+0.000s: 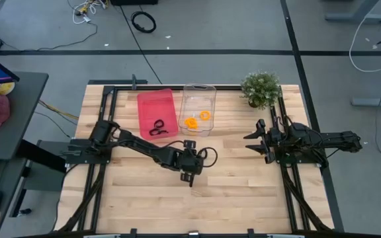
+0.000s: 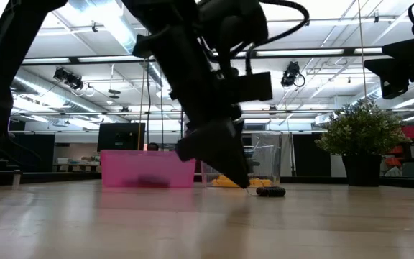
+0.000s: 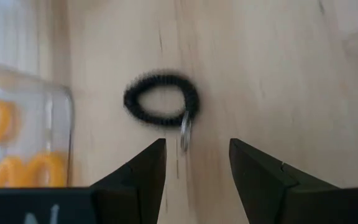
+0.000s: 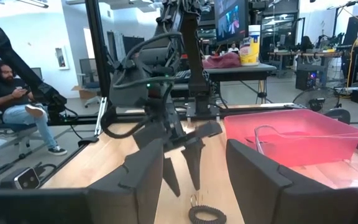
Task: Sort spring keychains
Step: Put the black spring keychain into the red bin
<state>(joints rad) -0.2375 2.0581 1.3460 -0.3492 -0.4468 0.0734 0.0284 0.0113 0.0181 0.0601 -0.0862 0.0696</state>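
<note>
Currently I have the left gripper (image 1: 191, 180) poised over one black coiled spring keychain (image 3: 161, 106) on the wooden table (image 1: 243, 192).

Left gripper: fingers (image 3: 143, 177) parted wide and holding nothing, tips tilted down close to the tabletop; the black coiled spring keychain lies flat on the wood just ahead of them, its small metal ring (image 3: 186, 132) pointing toward the gap; I see the same keychain in the low view beside the fingertips, and in the right wrist view; pink rectangular plastic bin (image 1: 157, 113): black keychains (image 1: 158, 128) inside; clear rectangular plastic bin (image 1: 198, 109), just beside the pink one: orange coiled keychains (image 1: 197, 119) inside; right gripper (image 1: 254, 140): waiting at the table's right side near the small green potted plant (image 1: 261, 88), fingers (image 4: 143, 180) apart and empty.
</note>
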